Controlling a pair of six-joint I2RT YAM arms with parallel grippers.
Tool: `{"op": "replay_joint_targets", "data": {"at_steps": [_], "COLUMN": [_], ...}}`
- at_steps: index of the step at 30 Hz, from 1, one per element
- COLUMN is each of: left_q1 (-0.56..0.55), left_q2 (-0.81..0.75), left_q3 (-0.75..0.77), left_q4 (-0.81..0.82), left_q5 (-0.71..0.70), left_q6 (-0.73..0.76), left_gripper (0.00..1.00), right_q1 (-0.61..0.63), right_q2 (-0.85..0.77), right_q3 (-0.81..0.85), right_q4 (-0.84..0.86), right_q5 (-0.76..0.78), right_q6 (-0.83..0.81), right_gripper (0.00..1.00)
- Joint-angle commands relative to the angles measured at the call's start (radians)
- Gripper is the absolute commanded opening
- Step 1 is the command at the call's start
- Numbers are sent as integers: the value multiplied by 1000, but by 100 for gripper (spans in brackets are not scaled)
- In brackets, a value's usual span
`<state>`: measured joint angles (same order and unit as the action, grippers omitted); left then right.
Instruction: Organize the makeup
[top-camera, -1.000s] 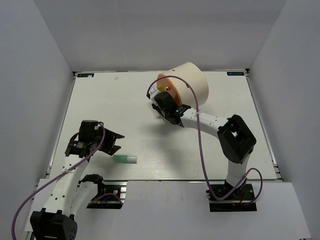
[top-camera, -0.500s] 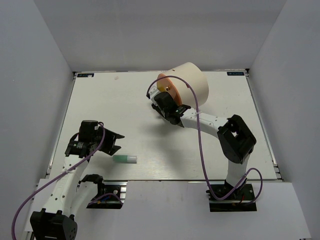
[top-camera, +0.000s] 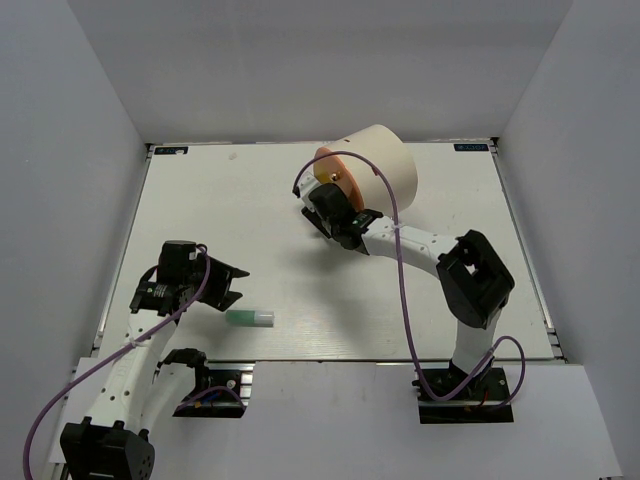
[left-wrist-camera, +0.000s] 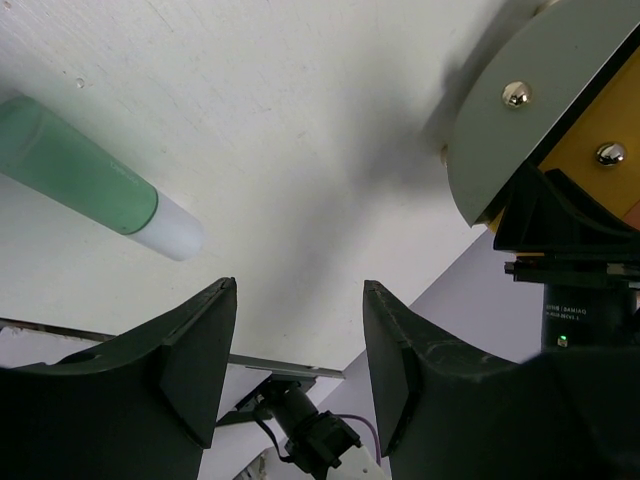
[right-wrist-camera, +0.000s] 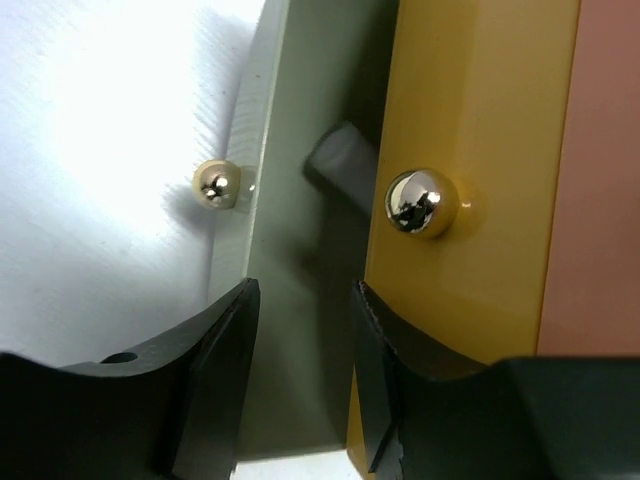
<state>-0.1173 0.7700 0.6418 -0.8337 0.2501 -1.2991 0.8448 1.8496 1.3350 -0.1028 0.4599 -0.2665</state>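
Note:
A mint green tube (top-camera: 250, 318) with a white cap lies on the table near the front left. It also shows at the upper left of the left wrist view (left-wrist-camera: 85, 175). My left gripper (top-camera: 226, 283) is open and empty, just left of and behind the tube (left-wrist-camera: 298, 360). My right gripper (top-camera: 322, 208) is open and empty, right up against the orange face of the cream drum (top-camera: 378, 165). In the right wrist view its jaws (right-wrist-camera: 300, 370) stand in front of a shadowed gap between a grey panel and a yellow panel (right-wrist-camera: 470, 150). A grey cylindrical item shows in the gap.
The drum lies on its side at the back centre of the white table (top-camera: 200, 210). Its yellow panel bears a shiny metal knob (right-wrist-camera: 422, 203), and a second knob (right-wrist-camera: 217, 184) sits on the pale panel. Grey walls enclose the table.
The right arm has shifted only very slightly at the drum's face. The left arm and the green tube have not moved.

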Motion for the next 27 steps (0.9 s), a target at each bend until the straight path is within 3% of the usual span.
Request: {"op": "replay_joint_targets", "data": {"at_steps": [1, 7, 15, 27], "left_q1": [-2, -2, -12, -12], "left_q2": [-9, 34, 239, 318], "left_q3": [-7, 33, 193, 93], "left_q4": [-1, -73, -396, -372], "left_q5": [15, 2, -68, -68], "left_q6": [1, 7, 8, -66], "left_gripper": [63, 60, 59, 71], "right_q1": [-1, -3, -21, -104], "right_q2": [-94, -159, -181, -216], "right_q3": [0, 23, 72, 153], "right_q4": [14, -55, -120, -235], "right_q5": [-73, -234, -378, -684], "right_q6": [29, 46, 53, 13], "right_gripper": [48, 39, 35, 46]}}
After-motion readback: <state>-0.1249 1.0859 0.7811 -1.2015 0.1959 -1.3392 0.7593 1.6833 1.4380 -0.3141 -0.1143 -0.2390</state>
